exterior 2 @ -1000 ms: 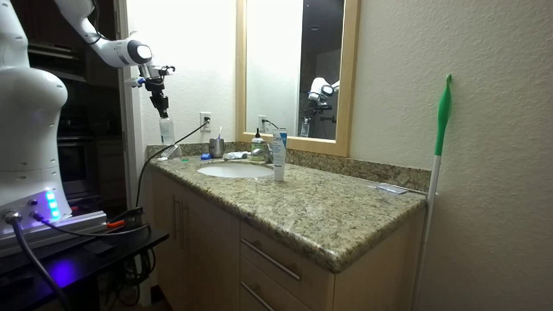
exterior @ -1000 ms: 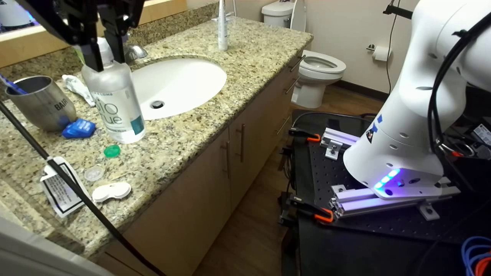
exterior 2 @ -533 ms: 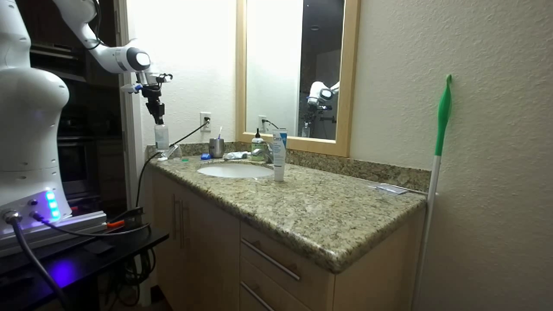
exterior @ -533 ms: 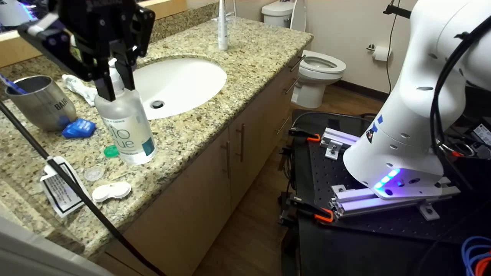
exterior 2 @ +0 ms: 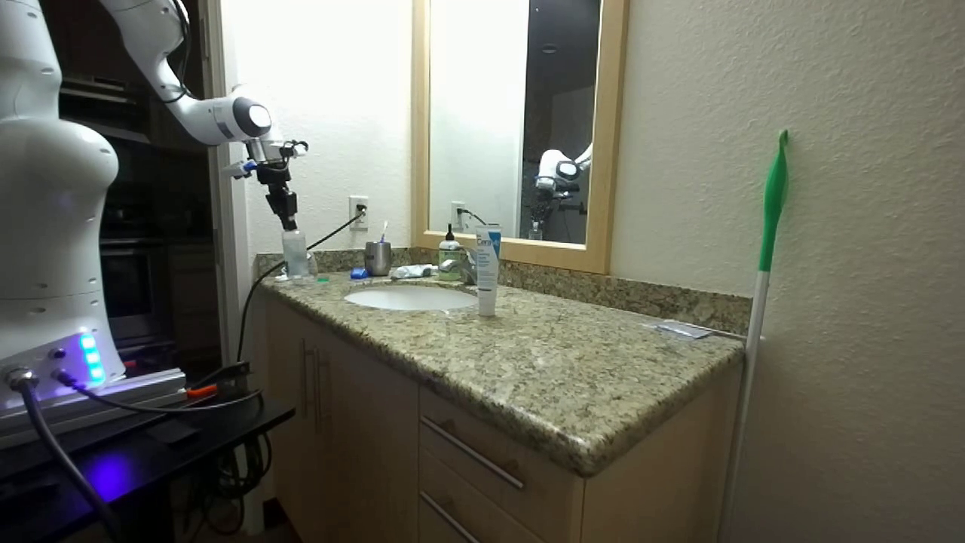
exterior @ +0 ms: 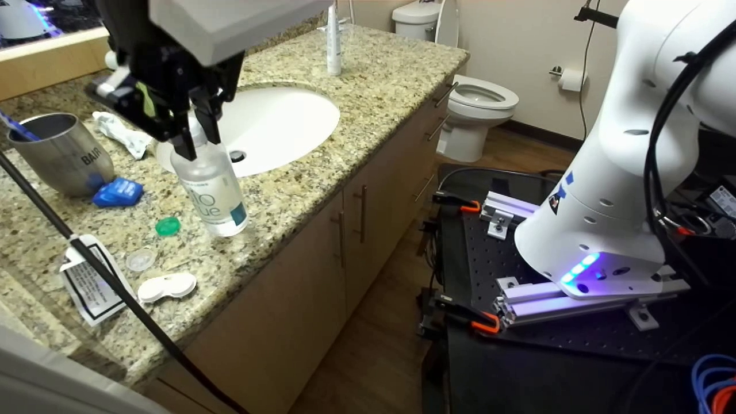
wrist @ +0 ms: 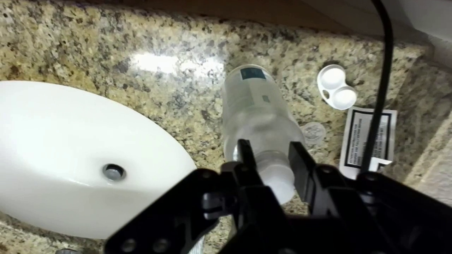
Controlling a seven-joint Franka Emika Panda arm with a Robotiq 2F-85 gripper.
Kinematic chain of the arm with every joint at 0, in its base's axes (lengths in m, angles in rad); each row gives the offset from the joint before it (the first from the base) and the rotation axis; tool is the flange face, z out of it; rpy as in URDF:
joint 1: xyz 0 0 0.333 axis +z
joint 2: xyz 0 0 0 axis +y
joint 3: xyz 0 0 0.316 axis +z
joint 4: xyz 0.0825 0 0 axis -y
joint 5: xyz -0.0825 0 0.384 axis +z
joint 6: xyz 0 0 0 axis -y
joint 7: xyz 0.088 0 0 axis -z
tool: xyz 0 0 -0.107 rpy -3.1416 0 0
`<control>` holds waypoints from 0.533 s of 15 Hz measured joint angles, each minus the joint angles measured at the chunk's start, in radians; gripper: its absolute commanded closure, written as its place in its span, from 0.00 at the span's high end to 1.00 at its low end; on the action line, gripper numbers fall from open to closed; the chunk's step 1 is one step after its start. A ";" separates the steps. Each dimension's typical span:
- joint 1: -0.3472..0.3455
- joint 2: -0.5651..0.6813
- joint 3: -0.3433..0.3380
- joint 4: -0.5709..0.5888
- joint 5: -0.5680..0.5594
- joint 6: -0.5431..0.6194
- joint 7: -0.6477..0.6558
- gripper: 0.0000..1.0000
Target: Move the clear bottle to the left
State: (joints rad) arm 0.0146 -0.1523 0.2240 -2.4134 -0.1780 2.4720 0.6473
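The clear bottle [exterior: 211,192] has a white cap, a pale label and a teal patch low on its body. It also shows in an exterior view [exterior 2: 295,255] and in the wrist view [wrist: 254,95]. My gripper [exterior: 200,144] has its black fingers on both sides of the bottle's neck, just below the cap, and is shut on it. The wrist view shows the fingertips [wrist: 269,144] around the neck. The bottle is close to upright, its base at counter level beside the sink. I cannot tell whether the base touches the counter.
The white sink [wrist: 70,141] lies beside the bottle. A green lid [exterior: 168,226], clear lid [exterior: 141,260], white lens case [exterior: 167,286], packet [exterior: 92,282], blue case [exterior: 118,192] and metal cup [exterior: 63,155] are nearby. A black cable [exterior: 115,282] crosses the counter's end.
The bottle has come down with my gripper from above the counter to about counter level. In an exterior view it has also moved right, and the green lid shows fully again.
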 measured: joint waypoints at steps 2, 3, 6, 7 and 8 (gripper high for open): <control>-0.008 0.060 -0.017 0.008 -0.051 0.042 0.060 0.30; -0.008 0.081 -0.026 0.024 -0.058 0.057 0.071 0.30; -0.005 0.101 -0.035 0.045 -0.059 0.057 0.074 0.07; 0.000 0.101 -0.041 0.046 -0.057 0.057 0.074 0.07; 0.004 0.101 -0.047 0.046 -0.049 0.056 0.074 0.07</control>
State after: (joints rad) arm 0.0189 -0.0510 0.1773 -2.3674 -0.2265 2.5279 0.7209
